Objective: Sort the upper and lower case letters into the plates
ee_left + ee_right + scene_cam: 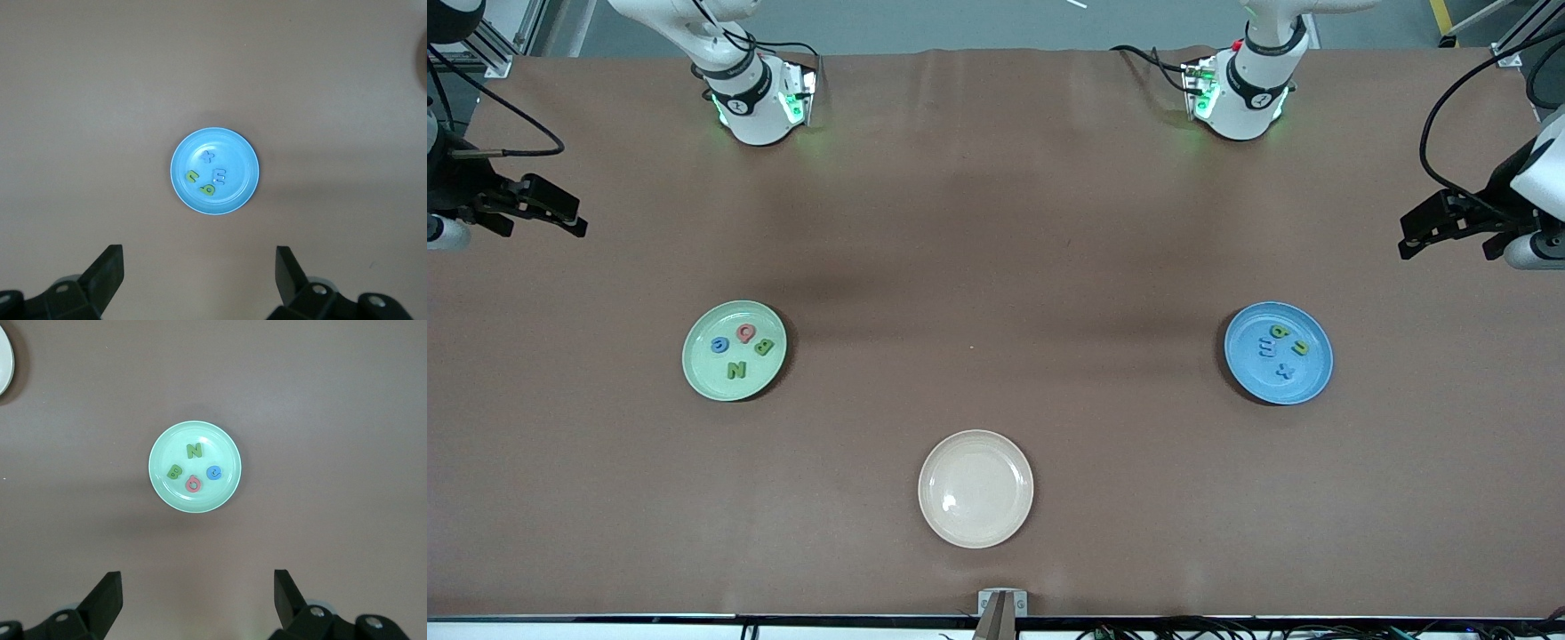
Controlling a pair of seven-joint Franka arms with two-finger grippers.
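Note:
The mint green plate holds the blue G, pink Q, green B and green N. The sky blue plate holds the green b, blue m, green n and blue x. My right gripper is open and empty, high at the right arm's end of the table; its wrist view looks down on the mint plate. My left gripper is open and empty at the left arm's end; its wrist view looks down on the blue plate.
A cream-beige plate with nothing in it lies nearer to the front camera, midway between the two other plates. The brown table top carries nothing else.

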